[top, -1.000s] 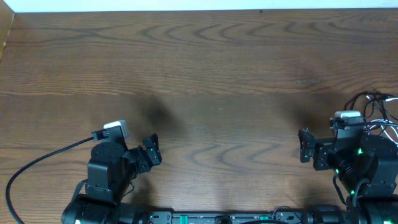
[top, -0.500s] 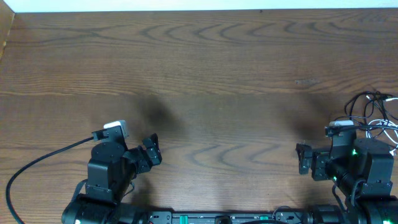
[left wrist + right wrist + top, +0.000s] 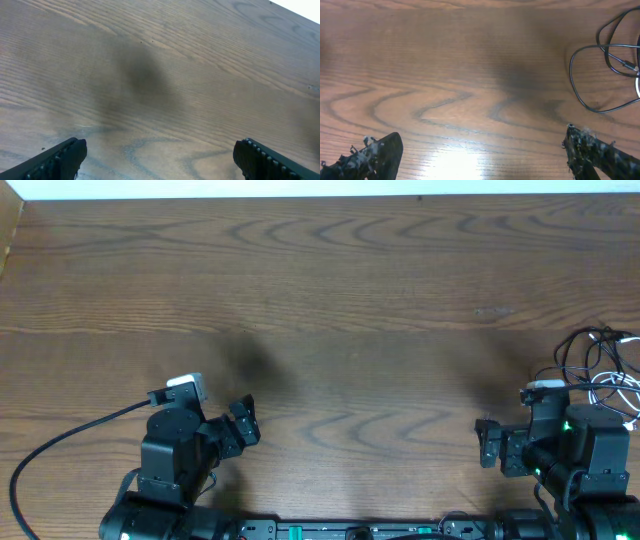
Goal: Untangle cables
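Observation:
The cables lie tangled at the table's far right edge: a thin black cord (image 3: pixel 583 335) in loose loops and a thin white cord (image 3: pixel 612 380) partly hidden behind the right arm. The right wrist view shows the black cord (image 3: pixel 571 75) looping at the upper right, well ahead of the fingers. My right gripper (image 3: pixel 487 442) (image 3: pixel 482 142) is open over bare wood, left of the cables. My left gripper (image 3: pixel 243 425) (image 3: pixel 160 152) is open too, far off at the near left, with only table between its fingers.
The wooden table (image 3: pixel 330 290) stretches to a white strip (image 3: pixel 300 188) along the far edge. A thicker black wire (image 3: pixel 70 438) from the left arm curves across the near-left corner. Both arm bases stand at the near edge.
My right arm has drawn back toward the near edge, its gripper still open. The left arm has not moved.

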Motion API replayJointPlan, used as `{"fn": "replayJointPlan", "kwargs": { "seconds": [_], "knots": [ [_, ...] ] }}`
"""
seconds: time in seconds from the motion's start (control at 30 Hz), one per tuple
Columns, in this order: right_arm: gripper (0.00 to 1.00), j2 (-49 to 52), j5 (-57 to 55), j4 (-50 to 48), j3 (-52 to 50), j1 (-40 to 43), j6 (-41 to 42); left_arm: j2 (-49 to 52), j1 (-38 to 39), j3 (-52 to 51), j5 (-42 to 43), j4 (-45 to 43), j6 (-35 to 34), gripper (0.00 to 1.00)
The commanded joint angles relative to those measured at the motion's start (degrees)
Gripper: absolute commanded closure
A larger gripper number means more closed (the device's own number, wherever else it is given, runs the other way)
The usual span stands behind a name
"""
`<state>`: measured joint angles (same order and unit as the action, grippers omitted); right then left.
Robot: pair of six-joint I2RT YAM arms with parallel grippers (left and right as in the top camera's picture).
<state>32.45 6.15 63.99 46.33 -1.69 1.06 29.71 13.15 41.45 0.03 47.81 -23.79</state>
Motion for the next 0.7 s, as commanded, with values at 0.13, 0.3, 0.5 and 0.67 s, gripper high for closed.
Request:
{"fn": "replayJointPlan", "kwargs": {
  "seconds": [0.13,0.3,0.5,0.67],
  "knots": [
    [0.01,-3.0,-0.1,0.1,-0.7,-2.2,0.6,-0.2,-0.3,-0.4,-0.7,0.1,0.1,0.02],
    [0.01,-7.4,-0.7,-0.7,-1.7,-5.4,0.6,-0.2,-0.3,-0.4,-0.7,0.1,0.1,0.02],
    [0.01,-15.0,-0.1,-9.8,-8.0,-5.5,0.6,-0.2,-0.3,-0.4,-0.7,0.1,0.1,0.02],
    [0.01,-19.8,3.3,-19.0,-15.1,-5.5,0.6,-0.2,-0.3,-0.4,-0.7,0.1,0.1,0.02]
  ]
}}
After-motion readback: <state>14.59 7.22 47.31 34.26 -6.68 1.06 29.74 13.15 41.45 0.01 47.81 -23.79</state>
